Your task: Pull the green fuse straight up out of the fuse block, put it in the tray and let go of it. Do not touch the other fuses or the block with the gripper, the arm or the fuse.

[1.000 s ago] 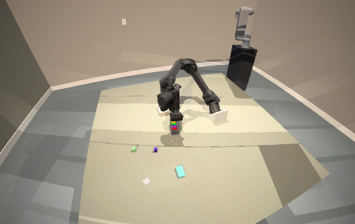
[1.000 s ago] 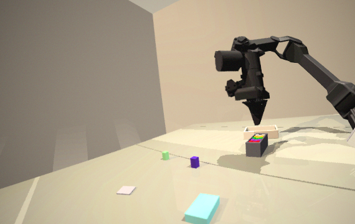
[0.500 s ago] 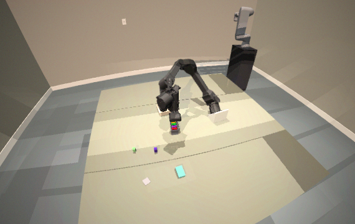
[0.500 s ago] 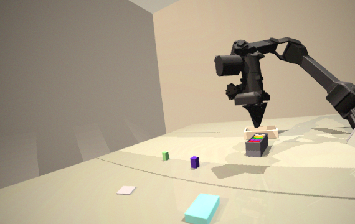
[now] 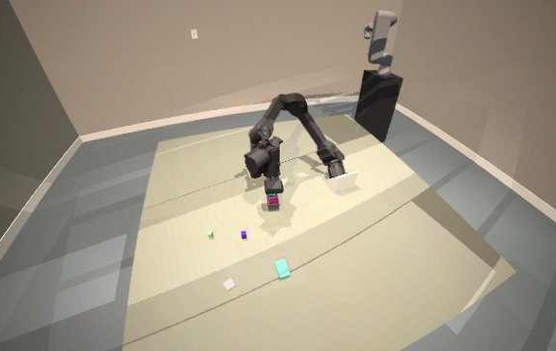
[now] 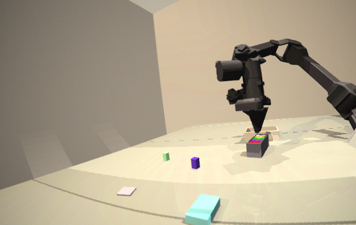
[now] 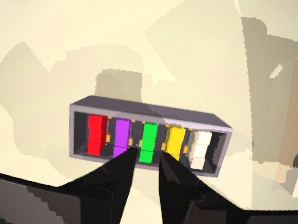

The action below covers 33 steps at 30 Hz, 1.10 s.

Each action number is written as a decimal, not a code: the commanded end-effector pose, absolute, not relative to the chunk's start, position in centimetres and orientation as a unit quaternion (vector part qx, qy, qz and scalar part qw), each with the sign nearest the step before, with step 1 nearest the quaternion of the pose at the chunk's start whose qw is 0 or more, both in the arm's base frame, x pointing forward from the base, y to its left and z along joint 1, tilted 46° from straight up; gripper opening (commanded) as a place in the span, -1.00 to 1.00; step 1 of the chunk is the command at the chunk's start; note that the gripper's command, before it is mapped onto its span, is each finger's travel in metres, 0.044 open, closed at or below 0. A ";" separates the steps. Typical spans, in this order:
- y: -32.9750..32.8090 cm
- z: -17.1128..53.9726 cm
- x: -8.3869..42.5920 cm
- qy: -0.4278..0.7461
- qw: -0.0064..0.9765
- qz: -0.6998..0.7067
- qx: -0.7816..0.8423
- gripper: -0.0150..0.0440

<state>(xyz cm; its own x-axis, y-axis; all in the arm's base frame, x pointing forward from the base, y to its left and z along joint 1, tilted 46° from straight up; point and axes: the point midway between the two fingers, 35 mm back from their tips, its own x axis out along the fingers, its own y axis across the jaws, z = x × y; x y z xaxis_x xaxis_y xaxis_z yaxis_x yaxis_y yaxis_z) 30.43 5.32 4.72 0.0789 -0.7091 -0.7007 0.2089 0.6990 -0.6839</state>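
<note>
— Above the fuse block point(image 5: 273, 207) point(image 6: 254, 150) point(image 7: 150, 111), what is seen of the gripper point(image 5: 273, 191) point(image 6: 257, 131) point(image 7: 148, 156)?
— Its fingers are pointed downward and parted by a narrow gap, with nothing held between them.
— And the green fuse point(image 5: 272, 195) point(image 7: 148, 142)?
— Seated in the middle slot, in the wrist view; the purple fuse point(image 7: 122, 136) is placed at nine o'clock of it, the yellow fuse point(image 7: 175, 142) at three.
— What could go wrong?
— A neighbour could be clipped on the way down, since little room is left on either side; a small sideways error would be enough.
— Could the grip itself fail?
— If the fingers are lowered off centre, the green fuse could be pushed or tilted rather than pinched. If the pull is slanted, the block could be dragged along or the next fuse rubbed.
— And later?
— The tray point(image 5: 257, 178) point(image 6: 251, 135) is partly hidden by the arm point(image 5: 278, 109) point(image 6: 318, 70) in the top view, at about eleven o'clock of the block. If the lift is kept too low, the white fuse point(image 7: 200, 150) could be brushed in passing.
</note>
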 end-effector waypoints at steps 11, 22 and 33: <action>4.4 3.7 30.5 0.595 0.702 -0.327 -0.215 -0.25; 4.3 3.6 30.5 0.595 0.702 -0.327 -0.215 -0.25; 3.7 3.1 30.6 0.595 0.702 -0.327 -0.215 -0.25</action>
<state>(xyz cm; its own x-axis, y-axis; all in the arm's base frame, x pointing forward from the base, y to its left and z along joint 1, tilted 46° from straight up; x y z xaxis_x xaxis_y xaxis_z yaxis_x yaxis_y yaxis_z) 30.63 3.98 3.34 0.0802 -0.7095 -0.7002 0.2107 0.6986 -0.6838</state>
